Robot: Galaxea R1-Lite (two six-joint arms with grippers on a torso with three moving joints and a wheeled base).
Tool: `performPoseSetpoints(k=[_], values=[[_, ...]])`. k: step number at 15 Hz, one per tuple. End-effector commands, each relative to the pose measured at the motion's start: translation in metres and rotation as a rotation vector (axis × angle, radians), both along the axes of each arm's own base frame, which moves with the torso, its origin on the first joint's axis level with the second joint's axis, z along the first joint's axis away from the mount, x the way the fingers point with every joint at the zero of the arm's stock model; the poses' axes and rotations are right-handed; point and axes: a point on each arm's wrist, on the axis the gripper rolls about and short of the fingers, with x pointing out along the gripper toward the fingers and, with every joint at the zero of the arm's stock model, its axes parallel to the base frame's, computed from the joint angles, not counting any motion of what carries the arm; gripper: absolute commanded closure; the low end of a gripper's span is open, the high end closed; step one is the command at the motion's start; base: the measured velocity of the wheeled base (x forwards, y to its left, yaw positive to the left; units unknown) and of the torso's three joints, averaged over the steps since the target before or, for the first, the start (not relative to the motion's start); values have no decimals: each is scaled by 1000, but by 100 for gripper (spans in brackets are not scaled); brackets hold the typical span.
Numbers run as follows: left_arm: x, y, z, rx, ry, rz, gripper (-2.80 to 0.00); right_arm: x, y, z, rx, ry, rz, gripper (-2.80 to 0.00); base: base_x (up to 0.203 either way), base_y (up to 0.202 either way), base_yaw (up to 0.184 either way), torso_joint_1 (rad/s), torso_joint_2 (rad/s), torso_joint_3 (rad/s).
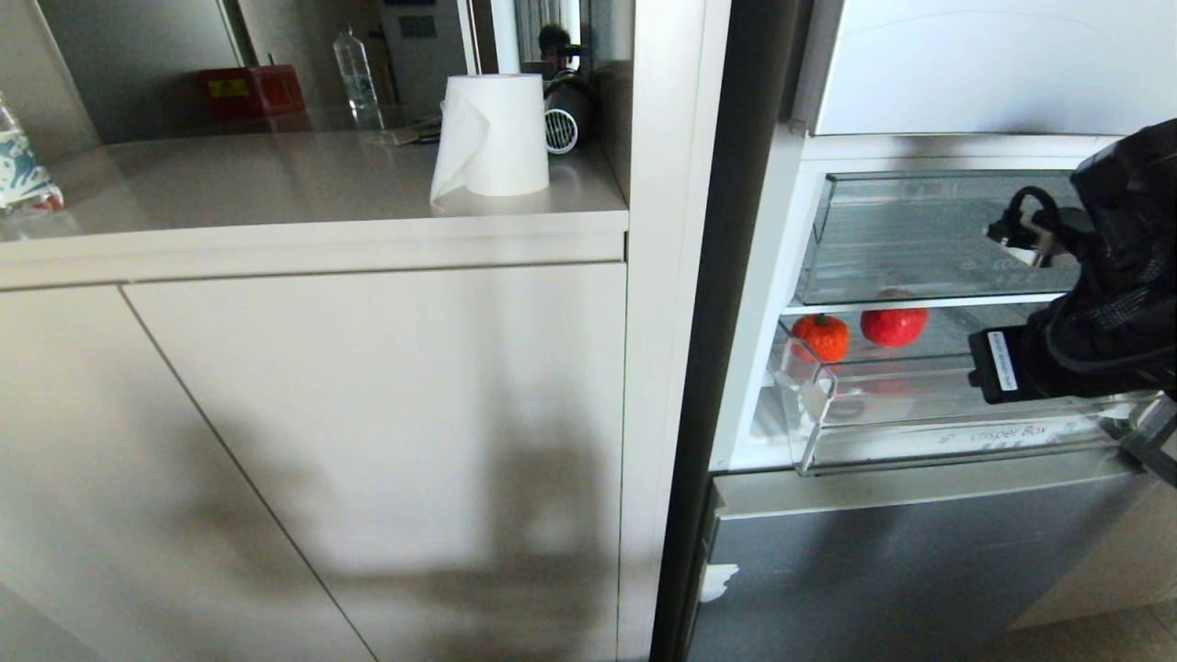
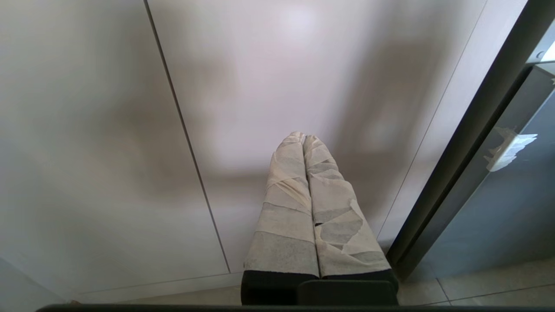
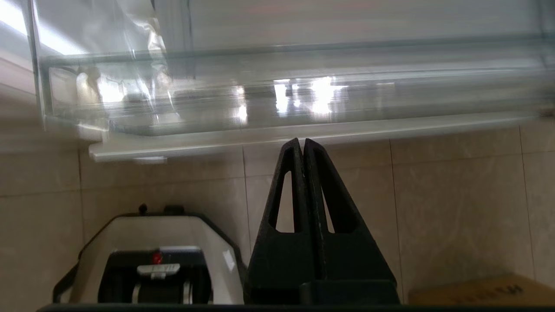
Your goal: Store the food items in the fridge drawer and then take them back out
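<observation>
In the head view the fridge drawer [image 1: 919, 441], clear with a thick front lip and tape at its left corner, stands pulled out. A glossy red fruit [image 1: 893, 325] and an orange pumpkin-like item [image 1: 821, 336] sit at its back left. My right arm [image 1: 1103, 313] hangs over the drawer's right end. In the right wrist view my right gripper [image 3: 302, 141] is shut and empty, pointing down at the floor just in front of and below the drawer [image 3: 282, 99]. My left gripper [image 2: 303, 138], its fingers wrapped in tape, is shut on nothing and faces a cabinet door.
A deeper clear drawer [image 1: 919, 230] sits above the pulled-out one. A grey freezer door [image 1: 901, 561] lies below. Left of the fridge, a counter [image 1: 276, 193] carries a paper roll [image 1: 494, 136] and bottles. My own base [image 3: 151, 260] stands on the tiled floor.
</observation>
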Motion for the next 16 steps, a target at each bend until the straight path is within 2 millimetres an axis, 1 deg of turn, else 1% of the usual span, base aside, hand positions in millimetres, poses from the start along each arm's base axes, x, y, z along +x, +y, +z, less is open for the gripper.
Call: performPoseSetpoints(k=[1,2,4,6,8,10,11,13,16], values=[[0,0,0,0,0,0,0,-7,-3,10,12,-43,-10,0,0,0,0,0,0,0],[0,0,0,0,0,0,0,-3,-2,12,18,-81,-9,0,0,0,0,0,0,0],[0,0,0,0,0,0,0,3,-1,10,19,-91,-10,0,0,0,0,0,0,0],[0,0,0,0,0,0,0,12,0,5,17,-82,-15,0,0,0,0,0,0,0],[0,0,0,0,0,2,0,33,3,-11,13,-57,-20,0,0,0,0,0,0,0],[0,0,0,0,0,2,0,50,6,-19,25,-97,-21,0,0,0,0,0,0,0],[0,0,0,0,0,0,0,56,6,-25,30,-116,-19,0,0,0,0,0,0,0],[0,0,0,0,0,2,0,60,7,-30,26,-112,-14,0,0,0,0,0,0,0],[0,0,0,0,0,0,0,58,7,-31,20,-82,-10,0,0,0,0,0,0,0]])
